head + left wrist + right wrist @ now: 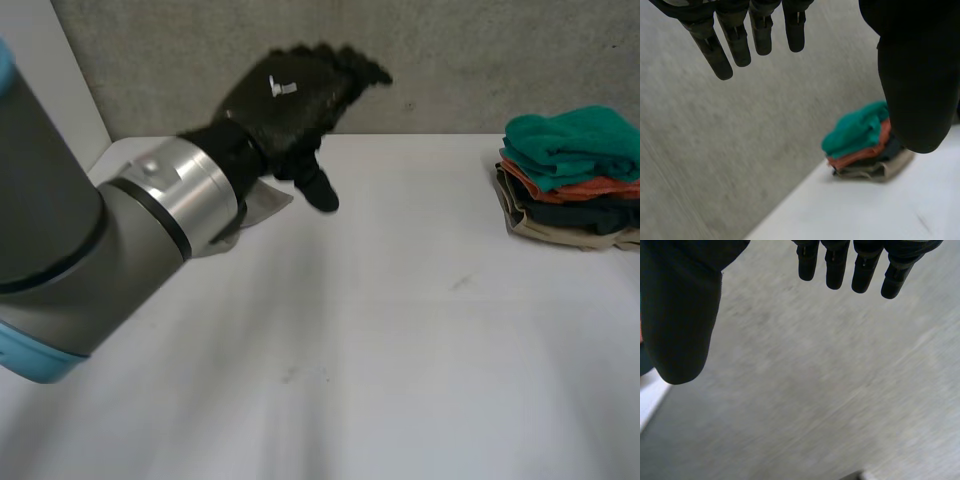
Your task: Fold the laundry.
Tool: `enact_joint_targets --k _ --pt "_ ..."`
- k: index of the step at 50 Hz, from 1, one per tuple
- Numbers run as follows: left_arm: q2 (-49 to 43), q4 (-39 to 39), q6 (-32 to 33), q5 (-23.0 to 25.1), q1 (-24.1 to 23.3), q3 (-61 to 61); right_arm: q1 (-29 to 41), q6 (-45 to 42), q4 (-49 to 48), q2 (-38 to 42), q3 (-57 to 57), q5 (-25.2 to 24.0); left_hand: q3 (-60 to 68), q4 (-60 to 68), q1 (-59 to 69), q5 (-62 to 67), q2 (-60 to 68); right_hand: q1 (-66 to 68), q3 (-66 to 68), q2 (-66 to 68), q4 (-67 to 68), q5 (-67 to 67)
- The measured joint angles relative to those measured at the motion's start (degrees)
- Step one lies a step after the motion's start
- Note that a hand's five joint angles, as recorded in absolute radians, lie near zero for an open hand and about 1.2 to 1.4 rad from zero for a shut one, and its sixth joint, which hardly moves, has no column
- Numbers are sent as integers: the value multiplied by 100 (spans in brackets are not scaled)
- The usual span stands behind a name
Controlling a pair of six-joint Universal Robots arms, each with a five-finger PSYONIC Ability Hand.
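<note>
In the head view, the left arm (90,230) is seen reaching in from 9 o'clock, and the left hand (285,95) is held above the white table (400,330) at about 11 o'clock. It is released, with nothing grasped. A stack of folded laundry (570,175) is set at 2 o'clock on the table, near the grey wall (450,60), with teal on top, then orange, dark and beige layers.

In the left wrist view, straight fingers (735,40) and a thumb are shown apart, and the stack is seen well beyond them.

In the right wrist view, the right hand (680,315) is likewise released, its fingers straight and nothing held, with the wall beyond.
</note>
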Motion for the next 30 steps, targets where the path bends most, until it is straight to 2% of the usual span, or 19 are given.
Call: enact_joint_targets --k 4,9,12,17,22,30 --pt "181 108 -72 -179 40 153 675 -151 -906 -377 432 32 0 0 0 0 0 0 0 0 0 2" --pt "299 160 -57 -749 375 281 1538 -132 -1914 -808 1307 -470 0 0 0 0 0 0 0 0 0 2" --pt "277 164 60 -1130 916 286 2174 -110 -2575 -1155 2280 -1205 0 0 0 0 0 0 0 0 0 2" --pt "-173 179 463 -1391 1939 222 2750 -125 -2803 -1455 3331 -1904 0 0 0 0 0 0 0 0 0 2" --pt "-1288 222 1197 -1202 2749 302 3093 -141 -2422 -1525 3985 -2006 0 0 0 0 0 0 0 0 0 2" --pt "-3319 538 2332 -526 3326 967 3173 -160 -1578 -1280 4189 -1727 2 5 2 11 4 0 0 0 0 -1"
